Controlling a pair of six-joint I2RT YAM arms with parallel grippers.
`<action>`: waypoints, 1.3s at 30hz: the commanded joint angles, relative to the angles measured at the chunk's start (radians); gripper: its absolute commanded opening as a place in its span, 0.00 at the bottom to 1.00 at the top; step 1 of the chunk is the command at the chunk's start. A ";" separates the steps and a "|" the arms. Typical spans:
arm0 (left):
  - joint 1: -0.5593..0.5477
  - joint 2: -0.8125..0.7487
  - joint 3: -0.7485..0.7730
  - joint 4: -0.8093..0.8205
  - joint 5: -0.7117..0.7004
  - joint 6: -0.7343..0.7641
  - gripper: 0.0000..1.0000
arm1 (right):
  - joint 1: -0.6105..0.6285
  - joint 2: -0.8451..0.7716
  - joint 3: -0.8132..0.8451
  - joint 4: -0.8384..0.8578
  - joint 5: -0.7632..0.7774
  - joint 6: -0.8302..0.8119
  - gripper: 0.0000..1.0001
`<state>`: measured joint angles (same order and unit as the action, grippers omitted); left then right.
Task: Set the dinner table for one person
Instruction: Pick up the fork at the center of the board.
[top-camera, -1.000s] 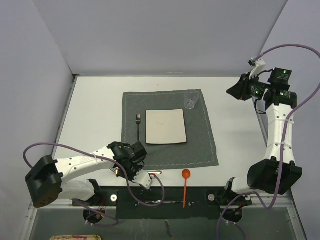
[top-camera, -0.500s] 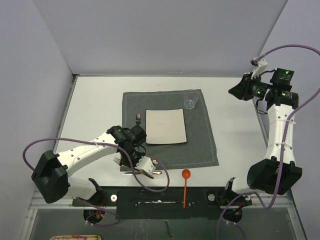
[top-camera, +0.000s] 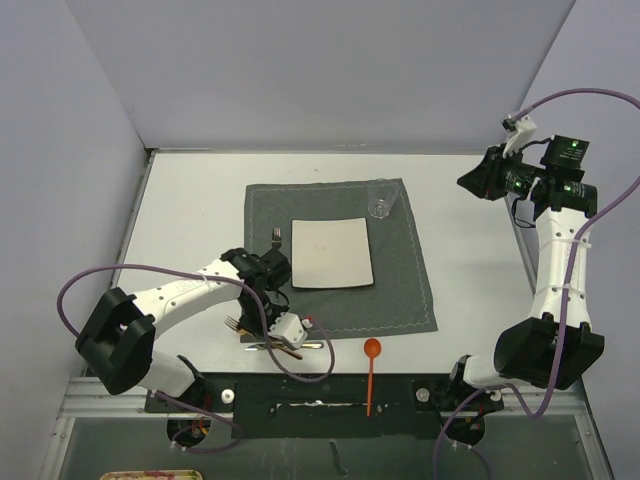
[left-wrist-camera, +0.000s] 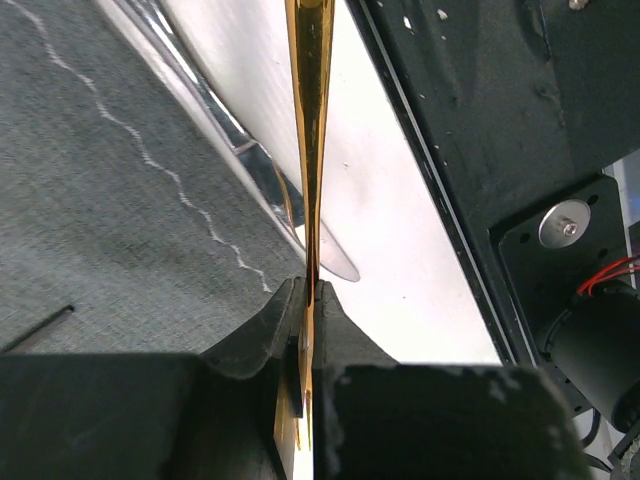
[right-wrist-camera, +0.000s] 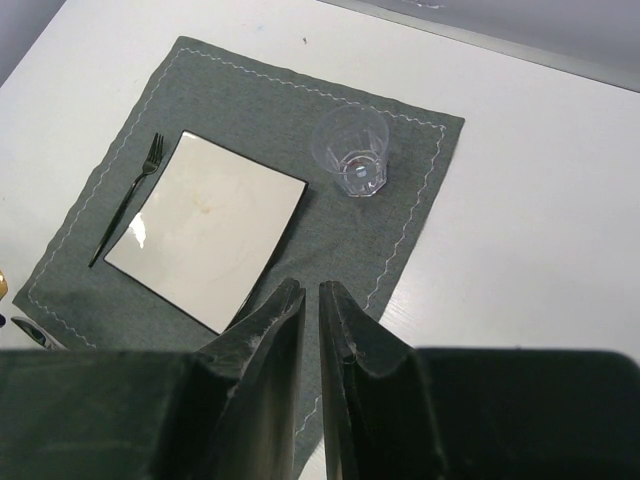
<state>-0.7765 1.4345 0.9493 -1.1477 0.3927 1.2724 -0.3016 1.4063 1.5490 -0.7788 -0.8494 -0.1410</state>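
Top view, dinner table: The white dinner table (top-camera: 480, 290) spreads under everything you see, with a grey placemat (top-camera: 400, 280) laid at its middle.
Top view, setting: A square plate (top-camera: 332, 252) sits on the placemat. A black fork (top-camera: 276, 250) lies just left of it and a clear glass (top-camera: 381, 199) stands at the far right corner.
Top view, left gripper: Your left gripper (top-camera: 283, 338) is at the placemat's near left corner, pinching a gold fork (top-camera: 236, 325). A silver utensil (top-camera: 305, 346) lies just beside it.
Top view, orange spoon: The orange spoon (top-camera: 371, 370) lies at the near edge, its handle across the black rail (top-camera: 400, 410).
Top view, right gripper: Your right gripper (top-camera: 464, 183) sits far right, well apart from the setting.
Left wrist: The fingers (left-wrist-camera: 270, 330) are pressed onto the gold fork (left-wrist-camera: 310, 120), seen edge-on over the bare table (left-wrist-camera: 400, 250). The silver utensil (left-wrist-camera: 335, 262) lies along the placemat (left-wrist-camera: 120, 220) edge.
Right wrist: The right gripper (right-wrist-camera: 310, 290) looks down on the plate (right-wrist-camera: 205, 228), the glass (right-wrist-camera: 352, 150) and the black fork (right-wrist-camera: 125, 200). Its jaws are a narrow slit apart with nothing between them, and white table (right-wrist-camera: 540, 200) lies beyond.
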 joint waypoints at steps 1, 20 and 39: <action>0.000 -0.036 -0.010 -0.011 0.006 0.065 0.00 | -0.007 0.008 0.037 0.048 -0.019 0.011 0.14; -0.053 0.000 0.102 -0.322 -0.166 0.344 0.00 | -0.058 -0.049 0.001 0.086 -0.003 0.021 0.13; -0.020 0.224 0.343 -0.517 -0.222 0.623 0.00 | -0.104 -0.098 -0.067 0.134 0.080 -0.032 0.13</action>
<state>-0.8276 1.6016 1.2133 -1.5558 0.1928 1.7805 -0.3767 1.3350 1.5021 -0.6987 -0.7834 -0.1543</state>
